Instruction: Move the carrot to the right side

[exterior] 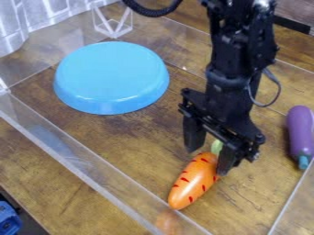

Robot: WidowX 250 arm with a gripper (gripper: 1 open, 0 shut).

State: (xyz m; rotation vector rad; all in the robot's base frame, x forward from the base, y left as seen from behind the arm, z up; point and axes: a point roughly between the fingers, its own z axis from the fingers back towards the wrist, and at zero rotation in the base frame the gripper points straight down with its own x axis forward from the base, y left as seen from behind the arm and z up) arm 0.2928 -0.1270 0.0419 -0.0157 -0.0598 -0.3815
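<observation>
The place looks like a small lab or play set-up: a brown wood-look surface (pixel 86 151) edged by clear plastic walls (pixel 92 170), under a black robot arm (pixel 227 83).

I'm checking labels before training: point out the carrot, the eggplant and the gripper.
Carrot (pixel 193 182): camera view, on its orange body.
Eggplant (pixel 300 134): camera view, on its purple middle.
Gripper (pixel 208 151): camera view, midway between its fingertips.
</observation>
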